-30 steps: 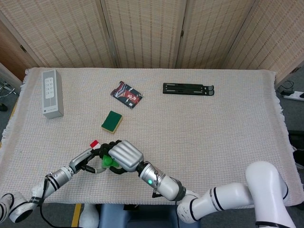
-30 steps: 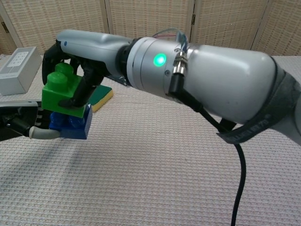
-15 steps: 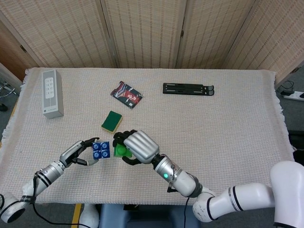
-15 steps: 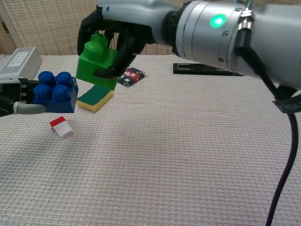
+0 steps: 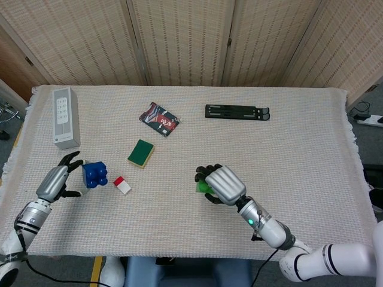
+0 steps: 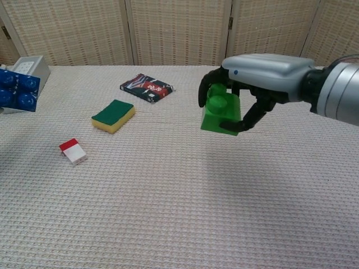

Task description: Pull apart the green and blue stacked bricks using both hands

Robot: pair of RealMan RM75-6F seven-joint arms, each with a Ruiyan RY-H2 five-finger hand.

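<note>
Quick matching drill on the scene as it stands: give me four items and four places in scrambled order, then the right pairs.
Items:
1. green brick
2. blue brick
3. sponge
4. small red and white block

Places:
A. held by the left hand
B. on the cloth between the sponge and the left hand
C. held by the right hand
D. on the cloth just in front of the dark packet

Pairs: 1-C, 2-A, 3-D, 4-B

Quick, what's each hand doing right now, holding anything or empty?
Left hand: holding the blue brick.
Right hand: holding the green brick.
</note>
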